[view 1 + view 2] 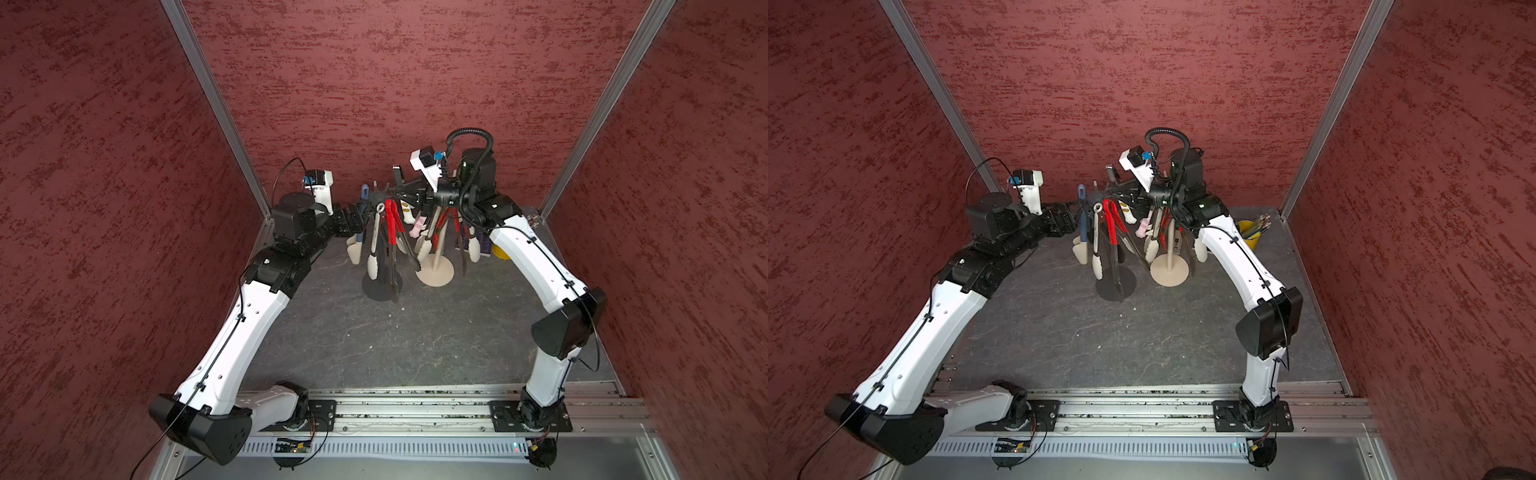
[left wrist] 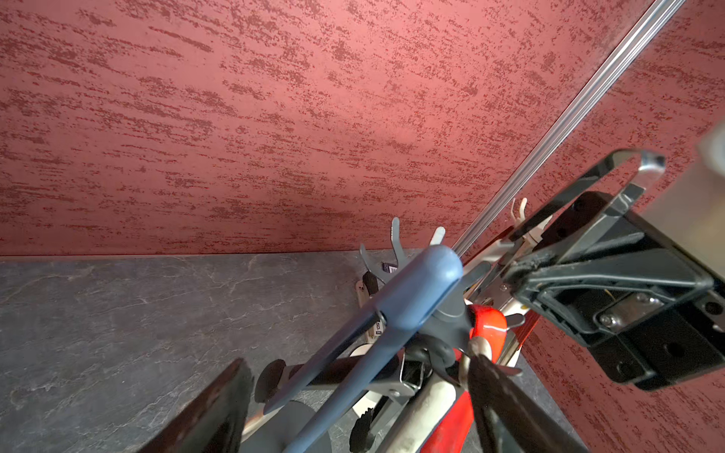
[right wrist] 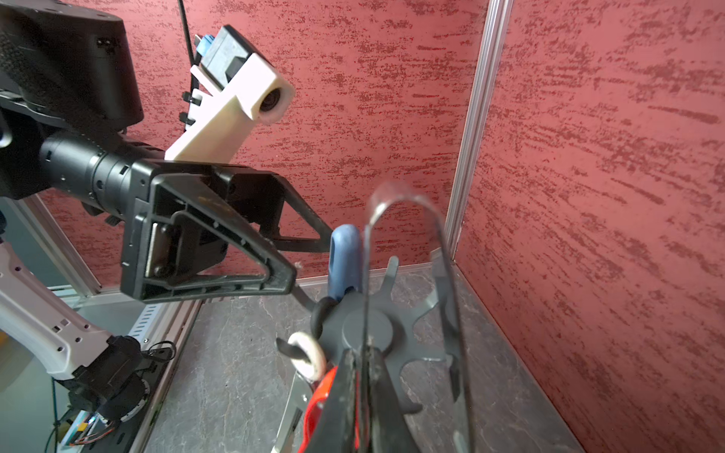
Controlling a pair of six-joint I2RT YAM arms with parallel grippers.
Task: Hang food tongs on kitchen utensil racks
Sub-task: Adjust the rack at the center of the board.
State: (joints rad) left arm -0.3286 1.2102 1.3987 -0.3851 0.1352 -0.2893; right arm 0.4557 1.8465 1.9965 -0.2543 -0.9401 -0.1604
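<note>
Clearance decides this hang, in my judgement. On the near side of the dark grey rack [image 3: 386, 330] the hooks are crowded with red tongs [image 1: 390, 222] and cream-tipped tongs [image 1: 372, 265]. The far side, where bare hooks [image 3: 392, 270] stand up, looks the better target.

The steel tongs [image 2: 650, 164] are clamped by one arm in the right gripper [image 3: 361, 386], with their U-bend above the rack's crown. Whether the bend touches a hook I cannot tell. It should come straight down, centred over one bare hook, with the grip kept until the weight sits. The release should then avoid any sideways drag that could knock the neighbours off.

Left of the rack, the left gripper [image 3: 311, 262] has its jaws spread and holds nothing. Its tips are just beside the head of the blue tongs [image 3: 345, 255], and it should stay clear of them.

Both arms rise from the near rail, elbows bent outward and forearms converging on the rack. The right forearm reaches over the cream-white rack [image 1: 435, 272], which stands just right of the dark grey one. The left wrist comes in about level with the crown.
</note>
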